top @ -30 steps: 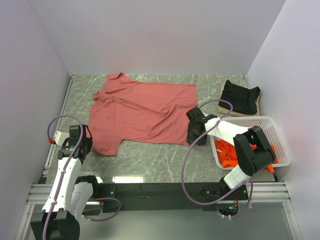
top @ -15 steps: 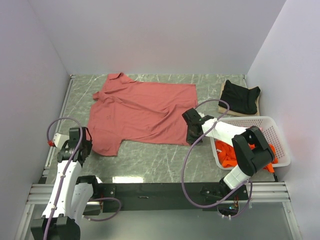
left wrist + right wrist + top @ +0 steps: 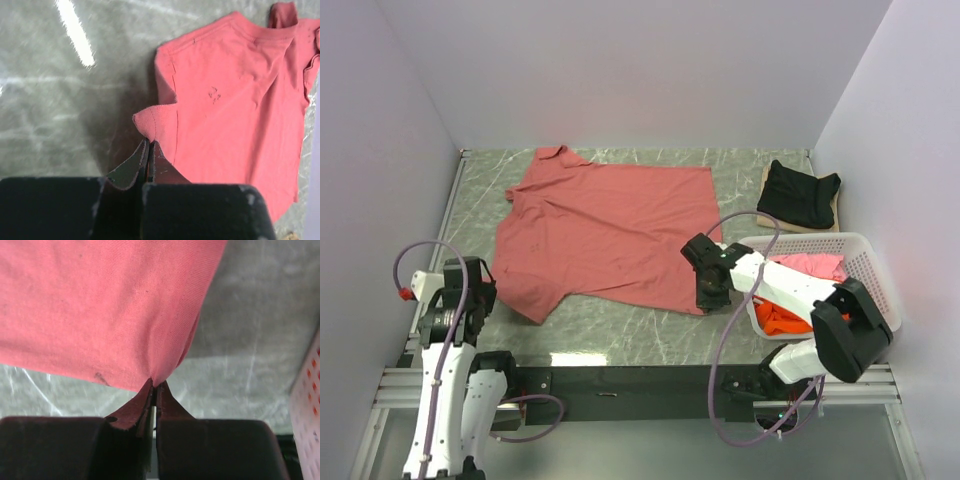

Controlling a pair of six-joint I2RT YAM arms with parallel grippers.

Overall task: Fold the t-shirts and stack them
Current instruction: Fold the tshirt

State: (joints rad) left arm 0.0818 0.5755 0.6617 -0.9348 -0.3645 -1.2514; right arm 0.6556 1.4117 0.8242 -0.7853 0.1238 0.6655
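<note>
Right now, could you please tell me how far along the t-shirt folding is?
Done: the folded black cloth t-shirt lies far right. In hand: left pincer and right pincer pinch the spread brick-red cloth t-shirt. Remaining: orange t-shirt and pink t-shirt in the white plastic lattice basket.

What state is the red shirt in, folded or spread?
Spread. The red shirt lies open and flat on the table, collar and sleeves showing; left pincer pinches a sleeve, right pincer a hem corner.
</note>
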